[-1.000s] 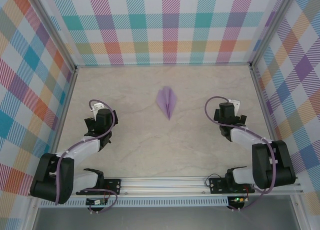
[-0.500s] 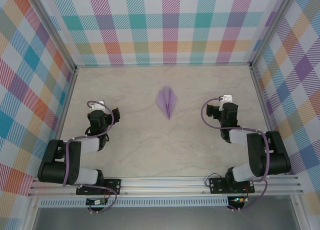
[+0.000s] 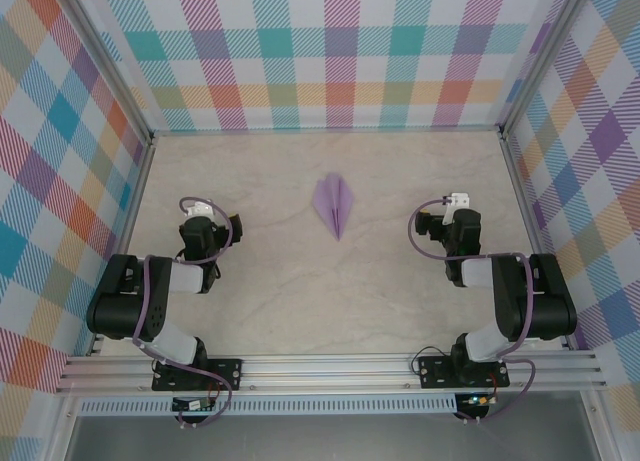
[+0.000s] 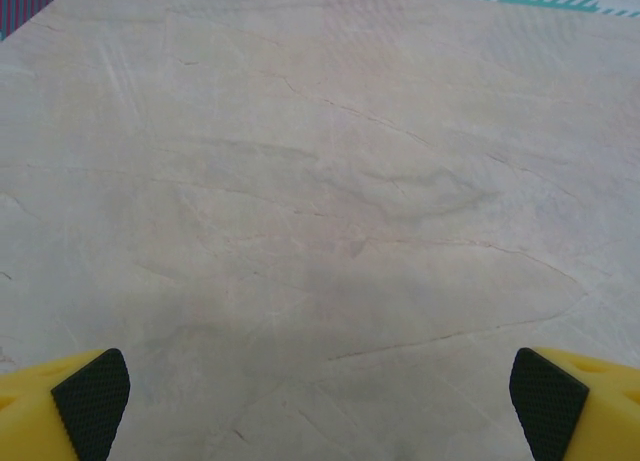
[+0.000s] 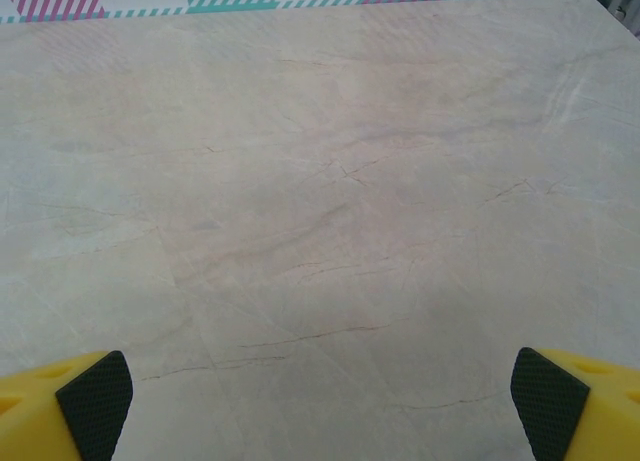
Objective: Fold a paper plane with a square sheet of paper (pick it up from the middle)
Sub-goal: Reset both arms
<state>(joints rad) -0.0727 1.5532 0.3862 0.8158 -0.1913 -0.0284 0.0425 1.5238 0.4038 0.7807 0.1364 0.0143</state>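
Lying flat on the worktop (image 3: 420,171), the paper plane (image 3: 334,205) sat between the two arms, narrow tip toward the arm bases. Left gripper (image 4: 320,406): fingers spread wide, nothing pinched. The plane was off to its right and slightly ahead, well apart. Right gripper (image 5: 322,406): also spread wide, nothing pinched. The plane was off to its left and slightly ahead, well apart. Marbled worktop showed between both sets of fingertips.

Plaid walls (image 3: 340,51) enclose a pale veined tabletop (image 3: 260,171), with seemingly a metal rail (image 3: 330,365) along its near edge.
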